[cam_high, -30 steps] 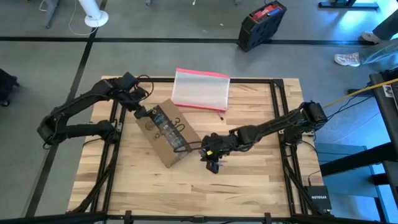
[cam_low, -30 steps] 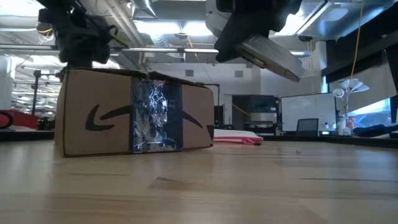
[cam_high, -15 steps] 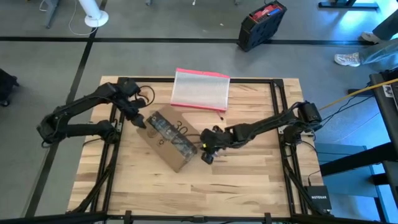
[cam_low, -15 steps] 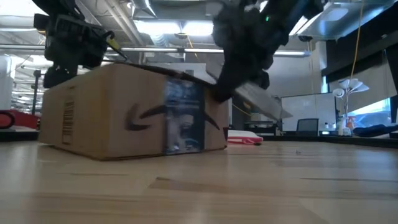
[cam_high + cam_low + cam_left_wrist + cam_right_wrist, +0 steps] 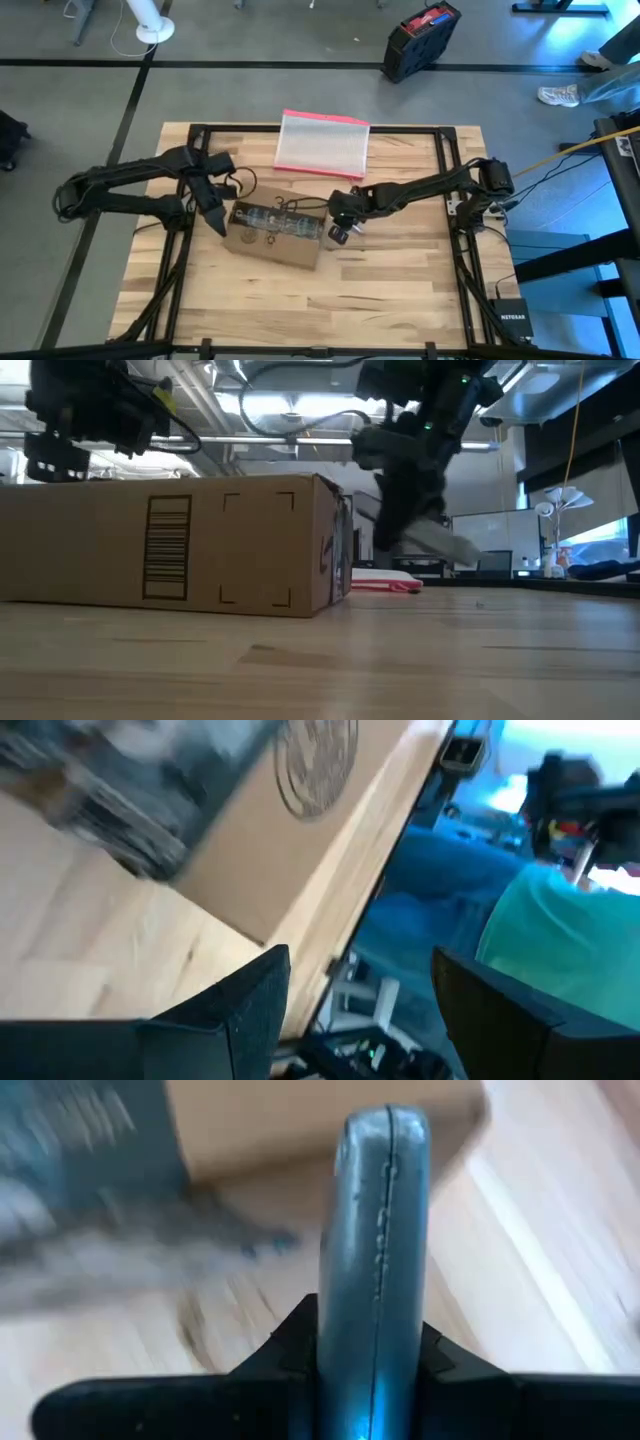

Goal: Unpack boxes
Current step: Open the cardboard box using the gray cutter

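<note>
The cardboard box (image 5: 274, 231) has been turned flat between the open left gripper (image 5: 216, 219) and the right gripper (image 5: 338, 231), clenched on a gray blade (image 5: 374, 1260); the tape can be cut next

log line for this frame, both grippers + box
box: flat on table, tape strip up | left gripper: open, at box's left end | right gripper: shut on grey blade-like tool, at box's right end

matt cardboard box (image 5: 272, 233), pale wood table (image 5: 400, 280)

Left claw (image 5: 218, 222) open, right claw (image 5: 338, 233) closed
</note>
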Available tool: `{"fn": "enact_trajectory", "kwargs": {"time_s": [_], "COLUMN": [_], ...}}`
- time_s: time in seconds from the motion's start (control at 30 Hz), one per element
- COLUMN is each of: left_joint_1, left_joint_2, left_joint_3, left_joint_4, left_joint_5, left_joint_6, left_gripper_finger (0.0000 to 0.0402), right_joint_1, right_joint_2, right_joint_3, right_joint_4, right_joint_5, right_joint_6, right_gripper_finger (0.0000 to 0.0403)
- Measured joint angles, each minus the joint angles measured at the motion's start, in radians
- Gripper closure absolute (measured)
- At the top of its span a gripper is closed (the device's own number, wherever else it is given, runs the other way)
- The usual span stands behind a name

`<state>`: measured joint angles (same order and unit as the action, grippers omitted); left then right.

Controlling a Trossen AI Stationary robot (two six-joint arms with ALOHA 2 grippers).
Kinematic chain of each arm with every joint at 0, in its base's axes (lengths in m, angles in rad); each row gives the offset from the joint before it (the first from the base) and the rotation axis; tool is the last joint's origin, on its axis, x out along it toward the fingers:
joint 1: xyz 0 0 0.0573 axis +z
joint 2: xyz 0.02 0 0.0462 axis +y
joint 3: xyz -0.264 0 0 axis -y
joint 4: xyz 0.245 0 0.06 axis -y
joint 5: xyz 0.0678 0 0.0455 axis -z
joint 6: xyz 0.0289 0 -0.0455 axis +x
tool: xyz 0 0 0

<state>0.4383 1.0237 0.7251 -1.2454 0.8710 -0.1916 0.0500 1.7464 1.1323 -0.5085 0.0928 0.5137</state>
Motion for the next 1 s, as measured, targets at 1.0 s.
{"fn": "enact_trajectory", "kwargs": {"time_s": [1.0], "left_joint_1": [-0.091], "left_joint_2": [0.157], "left_joint_3": [0.255], "left_joint_4": [0.344], "left_joint_5": [-0.379], "left_joint_6": [0.34], "left_gripper_finger": [0.0166], "right_joint_1": [0.015], "right_joint_2": [0.12], "right_joint_3": [-0.17], "right_joint_4": [1.748], "right_joint_5": [0.031], "right_joint_6": [-0.129], "right_gripper_finger": [0.0338]}}
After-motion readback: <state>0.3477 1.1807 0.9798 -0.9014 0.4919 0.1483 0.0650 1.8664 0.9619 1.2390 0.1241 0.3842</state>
